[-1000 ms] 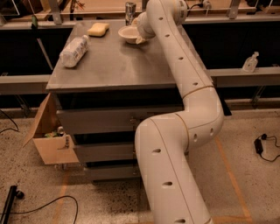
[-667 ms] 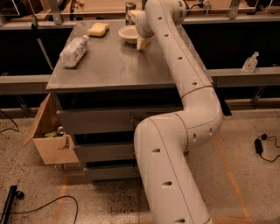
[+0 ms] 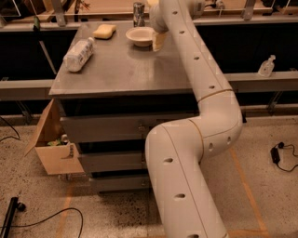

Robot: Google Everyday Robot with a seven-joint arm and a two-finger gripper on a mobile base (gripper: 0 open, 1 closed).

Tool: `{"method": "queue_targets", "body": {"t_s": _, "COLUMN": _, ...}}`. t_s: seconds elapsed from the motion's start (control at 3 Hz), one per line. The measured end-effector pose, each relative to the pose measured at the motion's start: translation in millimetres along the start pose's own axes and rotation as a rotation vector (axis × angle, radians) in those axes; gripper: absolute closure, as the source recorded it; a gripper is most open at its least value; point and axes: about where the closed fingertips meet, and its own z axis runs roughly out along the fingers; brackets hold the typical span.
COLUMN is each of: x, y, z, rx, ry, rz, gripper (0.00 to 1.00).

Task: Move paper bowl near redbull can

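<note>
the gripper (image 3: 158, 41) met the rim of the bowl (image 3: 138, 35), its jaws open and empty, probably to set it beside the can (image 3: 138, 13).

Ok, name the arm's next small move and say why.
Probably a short lift of the gripper straight up. The paper bowl sits on the table just in front of the redbull can, so it looks placed; the gripper is at the bowl's right rim, and a sideways pull might drag it.
</note>
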Motion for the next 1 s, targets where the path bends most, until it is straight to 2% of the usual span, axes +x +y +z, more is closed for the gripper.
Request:
{"method": "queue_targets", "body": {"t_s": 0.33, "x": 47, "y": -48, "z": -75, "rx": 0.086, "ry": 0.144, "rz": 0.069, "gripper": 0.00}}
{"method": "queue_targets", "body": {"t_s": 0.67, "x": 58, "y": -74, "z": -128, "rx": 0.152, "ry": 0.202, "rz": 0.053, "gripper": 0.00}}
{"method": "queue_targets", "body": {"t_s": 1.0, "x": 54, "y": -86, "z": -143, "rx": 0.189, "ry": 0.202, "rz": 0.047, "gripper": 0.00}}
